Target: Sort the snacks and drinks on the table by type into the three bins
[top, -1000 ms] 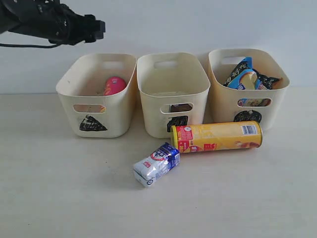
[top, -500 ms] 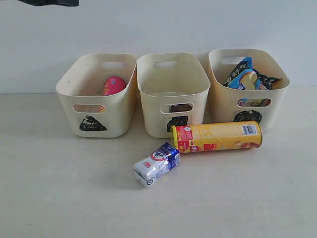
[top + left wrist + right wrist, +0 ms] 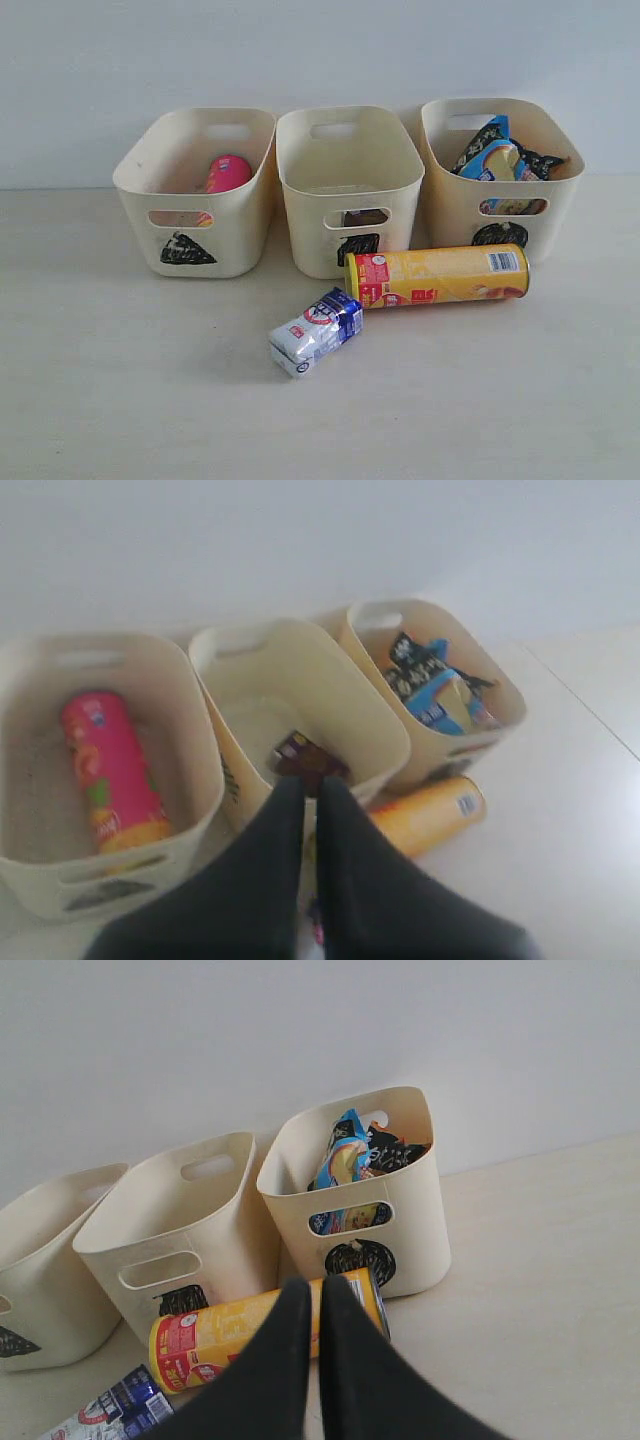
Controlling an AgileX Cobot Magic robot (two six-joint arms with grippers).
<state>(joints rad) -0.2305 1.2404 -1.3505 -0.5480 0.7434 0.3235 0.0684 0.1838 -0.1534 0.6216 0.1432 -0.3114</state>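
Three cream bins stand in a row: triangle bin [image 3: 135,205], square bin [image 3: 310,235], circle bin [image 3: 562,215]. A pink tube [image 3: 228,172] lies in the triangle bin. Blue and orange-black noodle packets [image 3: 492,150] fill the circle bin. A small dark item [image 3: 305,755] rests in the square bin. The yellow tube [image 3: 440,275] lies on its side before the square and circle bins, with the white-blue carton [image 3: 316,331] just in front of it. Neither gripper shows in the exterior view. My left gripper [image 3: 310,785] is shut and empty, held high and back from the bins. My right gripper [image 3: 317,1285] is shut and empty, held back in front of the objects.
A plain white wall [image 3: 320,50] rises right behind the bins. The pale tabletop [image 3: 120,380] stretches in front and to both sides of the tube and carton.
The left arm, seen at the upper left of the exterior view a second ago, has risen out of that view. The objects have not moved.
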